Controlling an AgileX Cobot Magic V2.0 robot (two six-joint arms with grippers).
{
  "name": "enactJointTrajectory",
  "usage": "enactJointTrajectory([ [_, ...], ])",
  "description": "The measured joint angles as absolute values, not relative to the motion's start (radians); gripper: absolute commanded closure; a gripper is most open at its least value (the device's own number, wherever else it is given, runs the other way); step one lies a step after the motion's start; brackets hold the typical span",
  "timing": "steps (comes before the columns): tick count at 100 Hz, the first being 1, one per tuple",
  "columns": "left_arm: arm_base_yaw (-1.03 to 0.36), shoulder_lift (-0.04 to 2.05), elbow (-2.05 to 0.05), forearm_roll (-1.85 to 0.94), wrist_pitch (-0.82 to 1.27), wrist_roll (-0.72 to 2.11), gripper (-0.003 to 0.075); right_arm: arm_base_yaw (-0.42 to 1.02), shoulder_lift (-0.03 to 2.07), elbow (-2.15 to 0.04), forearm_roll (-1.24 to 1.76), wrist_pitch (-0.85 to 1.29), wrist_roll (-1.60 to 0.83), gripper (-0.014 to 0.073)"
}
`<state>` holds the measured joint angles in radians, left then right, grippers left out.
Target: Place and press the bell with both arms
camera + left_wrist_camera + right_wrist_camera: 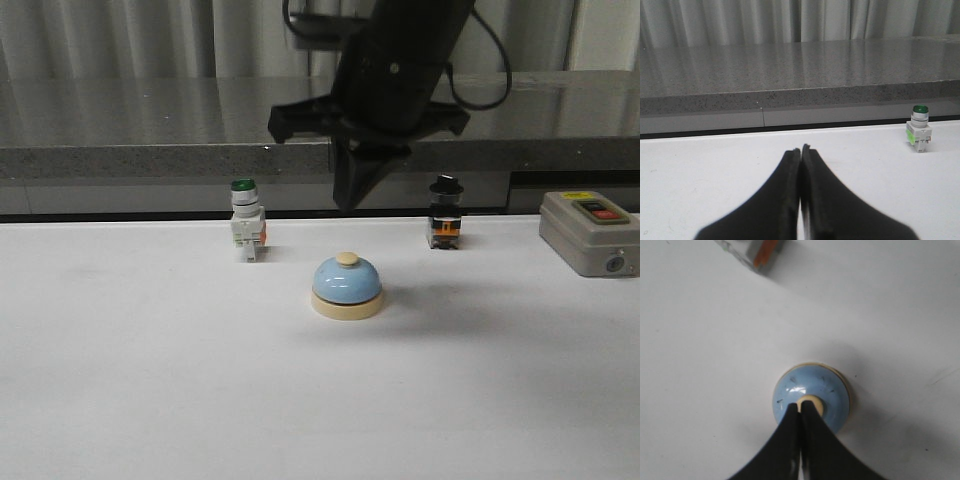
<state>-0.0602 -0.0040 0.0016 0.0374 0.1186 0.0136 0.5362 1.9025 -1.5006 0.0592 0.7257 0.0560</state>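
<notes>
The bell (346, 282), light-blue dome on a cream base with a cream button, stands on the white table (150, 380) near the middle. My right gripper (348, 203) hangs shut and empty straight above it, with a clear gap to the button. In the right wrist view the shut tips (801, 406) overlap the button (813, 402) on the dome (789, 390). My left gripper (801, 148) is shut and empty over bare table; it is out of the front view and the bell does not show in its wrist view.
A green-capped white switch (246, 222) stands behind the bell to the left, also in the left wrist view (920, 129). A black-capped switch (445, 213) stands behind to the right. A grey button box (590, 232) sits far right. A grey stone ledge (150, 150) runs behind.
</notes>
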Motion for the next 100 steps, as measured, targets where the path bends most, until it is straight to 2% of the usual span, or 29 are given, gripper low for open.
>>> enactJointTrajectory([
  [21, -0.06, -0.004, 0.002, 0.037, 0.119, 0.014, 0.074, 0.522, 1.804, -1.496, 0.02, 0.782, 0.056, 0.0654],
  [42, -0.06, -0.004, 0.002, 0.037, 0.119, 0.014, 0.074, 0.446, 1.713, -1.423, 0.011, 0.794, 0.056, 0.0654],
  [66, -0.06, -0.004, 0.002, 0.037, 0.119, 0.014, 0.074, 0.34, 1.551, -1.235, 0.0, 0.749, 0.056, 0.0654],
  [100, -0.06, -0.004, 0.002, 0.037, 0.119, 0.014, 0.074, 0.181, 1.173, -0.905, 0.0, 0.606, 0.056, 0.0654],
])
